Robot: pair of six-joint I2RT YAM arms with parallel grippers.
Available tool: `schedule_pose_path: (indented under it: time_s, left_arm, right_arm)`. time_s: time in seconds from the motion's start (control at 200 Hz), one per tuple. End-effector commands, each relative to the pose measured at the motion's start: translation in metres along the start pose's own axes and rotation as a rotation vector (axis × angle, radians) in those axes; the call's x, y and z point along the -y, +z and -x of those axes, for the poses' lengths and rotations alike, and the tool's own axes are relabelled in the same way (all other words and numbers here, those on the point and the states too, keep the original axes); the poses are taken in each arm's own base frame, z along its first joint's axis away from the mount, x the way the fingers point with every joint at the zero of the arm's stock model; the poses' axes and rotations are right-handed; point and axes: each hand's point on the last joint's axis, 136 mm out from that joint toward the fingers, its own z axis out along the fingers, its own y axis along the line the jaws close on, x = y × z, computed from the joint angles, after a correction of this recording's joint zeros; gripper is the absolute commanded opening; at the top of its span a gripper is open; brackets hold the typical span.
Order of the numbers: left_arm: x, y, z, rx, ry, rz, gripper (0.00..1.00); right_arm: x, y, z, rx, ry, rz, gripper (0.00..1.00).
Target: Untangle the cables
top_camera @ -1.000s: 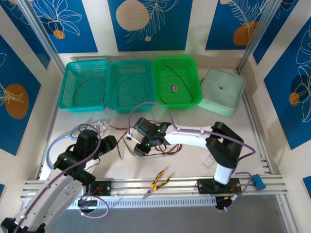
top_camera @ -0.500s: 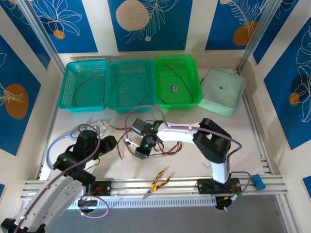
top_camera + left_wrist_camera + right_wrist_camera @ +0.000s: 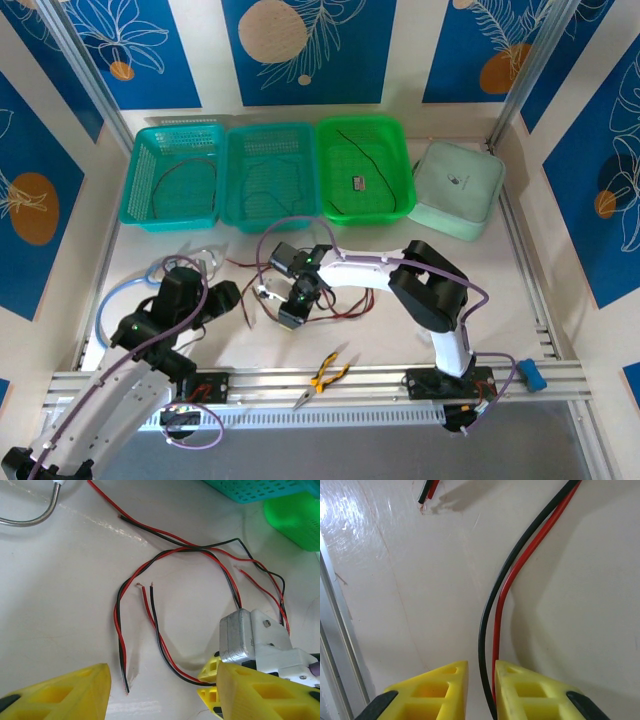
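Note:
A tangle of thin red and black cables [image 3: 345,303] lies on the white table between the arms; in the left wrist view the cables [image 3: 150,560] loop and cross. My right gripper [image 3: 289,305] is down at the tangle's left end. In its own view the right gripper [image 3: 481,680] is partly open around a red-and-black cable pair [image 3: 505,590] running out between the yellow fingers. A cut end [image 3: 426,492] lies beyond. My left gripper [image 3: 236,292] hovers to the left, open; in the left wrist view the left gripper [image 3: 165,690] has loose cable ends ahead, untouched.
Two teal baskets [image 3: 140,190] [image 3: 236,190], a green basket [image 3: 400,150] and a pale green box [image 3: 458,185] line the back; thin cables lie in the baskets. Yellow pliers [image 3: 325,375] rest on the front rail. A light-blue tube loop [image 3: 112,300] lies at the left.
The right arm has folded in, lowering its gripper slightly, and its jaws have narrowed around the red-and-black pair. The left arm has not moved.

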Motion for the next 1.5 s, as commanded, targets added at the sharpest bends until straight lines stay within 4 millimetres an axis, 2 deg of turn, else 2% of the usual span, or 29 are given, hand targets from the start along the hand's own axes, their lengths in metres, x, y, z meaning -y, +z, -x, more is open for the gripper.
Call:
schedule_pose_path:
  time_s: [0.0,0.18,0.37,0.535,0.61,0.685,0.81,0.91,1.02,1.21,1.321,1.496]
  left_arm:
    - [0.007,-0.008,0.008,0.020,0.011,-0.010,0.58]
    - [0.009,-0.009,0.010,0.023,0.017,-0.012,0.58]
    - [0.013,-0.010,0.012,0.023,0.021,-0.019,0.58]
    - [0.014,-0.013,0.013,0.022,0.027,-0.019,0.58]
    - [0.022,-0.020,0.017,0.027,0.039,-0.036,0.57]
    - [0.033,-0.037,0.028,0.046,0.075,-0.036,0.57]
    - [0.055,-0.065,0.055,0.104,0.151,-0.033,0.58]
    - [0.076,-0.079,0.072,0.134,0.184,-0.057,0.59]
    - [0.100,-0.085,0.085,0.137,0.200,-0.103,0.59]
    - [0.146,-0.100,0.105,0.147,0.277,-0.212,0.59]
    - [0.162,-0.109,0.116,0.172,0.304,-0.248,0.59]
    - [0.182,-0.109,0.122,0.170,0.307,-0.313,0.59]
  right_arm:
    - [-0.003,0.003,-0.003,-0.022,0.005,0.033,0.20]
    - [-0.002,0.003,-0.002,-0.018,-0.004,0.030,0.12]
    - [0.000,0.008,-0.003,-0.016,-0.002,0.045,0.11]
    - [0.001,0.005,-0.004,-0.011,-0.019,0.032,0.01]
    - [0.001,-0.002,-0.001,0.015,-0.035,0.015,0.00]
    - [0.001,-0.013,0.003,0.047,-0.036,0.002,0.00]
    - [-0.001,-0.042,0.017,0.132,-0.048,-0.020,0.00]
    - [-0.003,-0.073,0.030,0.219,-0.054,-0.049,0.00]
    - [-0.004,-0.110,0.041,0.320,-0.053,-0.088,0.00]
    - [0.003,-0.171,0.046,0.490,-0.022,-0.148,0.00]
    - [0.010,-0.209,0.049,0.624,0.005,-0.170,0.00]
    - [0.021,-0.265,0.054,0.804,0.027,-0.217,0.00]
